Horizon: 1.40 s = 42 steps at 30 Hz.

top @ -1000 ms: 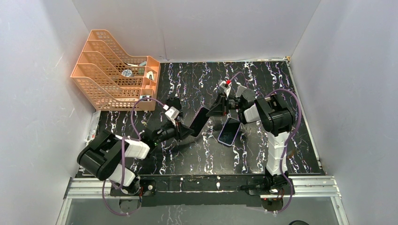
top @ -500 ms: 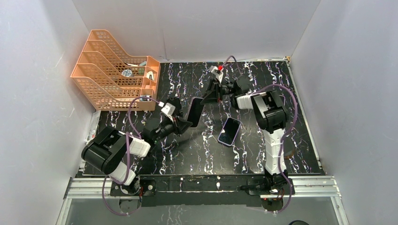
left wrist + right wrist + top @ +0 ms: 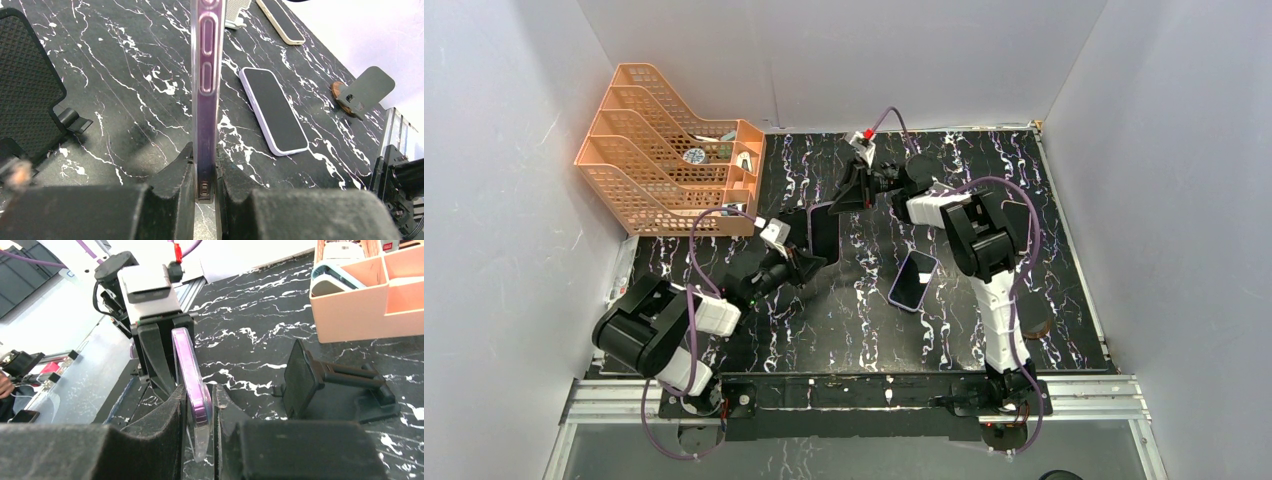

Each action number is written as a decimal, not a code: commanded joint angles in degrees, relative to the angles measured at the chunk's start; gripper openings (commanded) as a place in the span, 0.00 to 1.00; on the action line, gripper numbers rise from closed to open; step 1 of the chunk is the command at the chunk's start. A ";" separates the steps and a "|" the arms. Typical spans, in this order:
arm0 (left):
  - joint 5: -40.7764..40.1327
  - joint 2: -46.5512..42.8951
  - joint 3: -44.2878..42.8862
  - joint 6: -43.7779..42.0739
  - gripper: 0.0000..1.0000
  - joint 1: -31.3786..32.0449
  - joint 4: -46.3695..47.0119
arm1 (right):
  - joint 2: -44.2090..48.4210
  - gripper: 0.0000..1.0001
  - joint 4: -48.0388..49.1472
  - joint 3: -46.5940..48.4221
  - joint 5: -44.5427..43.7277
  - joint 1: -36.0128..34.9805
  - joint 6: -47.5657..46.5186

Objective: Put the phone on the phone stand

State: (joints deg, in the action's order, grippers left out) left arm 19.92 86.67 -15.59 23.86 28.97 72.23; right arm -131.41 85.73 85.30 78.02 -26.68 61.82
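Note:
A purple phone [image 3: 823, 231] in a clear case hangs edge-up above the table, held at both ends. My left gripper [image 3: 811, 259] is shut on its lower end, seen as the phone [image 3: 206, 75] rising from the left gripper [image 3: 204, 150]. My right gripper [image 3: 849, 197] is shut on the far end; there the phone [image 3: 187, 365] sits between the right gripper [image 3: 199, 390] pads. The black phone stand [image 3: 305, 380] stands on the table just left of the phone, empty. It also shows as the phone stand [image 3: 30, 90] at far left.
A lilac phone [image 3: 913, 279] lies face up mid-table, also seen as the lilac phone [image 3: 274, 110]. A beige phone [image 3: 280, 20] lies further back. A second small stand [image 3: 365, 90] sits near the right edge. The orange desk organizer [image 3: 664, 170] fills the back left corner.
Both arms carried the phone together toward the back left, away from the lilac phone. It has turned from slanted to nearly straight front to back. Both grips stayed the same.

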 commanded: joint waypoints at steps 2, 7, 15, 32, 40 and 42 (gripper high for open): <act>-0.53 2.17 -1.84 -1.72 0.00 0.23 -3.50 | 0.56 0.01 18.69 4.75 -9.04 -5.42 2.92; -0.15 3.15 -2.73 -1.78 0.00 -0.23 -3.34 | 0.75 0.01 18.62 4.82 -8.07 -6.28 3.54; 0.81 1.08 1.33 -2.30 0.00 -0.91 4.99 | 1.51 0.34 18.69 1.24 -6.12 -6.70 3.75; 0.72 0.07 1.88 -2.48 0.00 -1.45 5.73 | 0.46 0.18 18.73 1.00 -3.03 -7.31 5.32; -3.11 -3.02 3.82 -1.20 0.00 -2.70 5.82 | -0.94 0.01 18.74 4.40 -2.46 -7.27 6.06; -5.12 -5.27 4.96 -0.67 0.10 -2.99 5.74 | -2.07 0.01 18.62 7.71 -2.77 -7.17 7.06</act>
State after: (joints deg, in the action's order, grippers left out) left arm 24.08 86.94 -12.27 23.90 27.83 74.96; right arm -131.92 87.57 87.20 75.48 -34.06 66.26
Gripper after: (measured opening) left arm 0.122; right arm 0.208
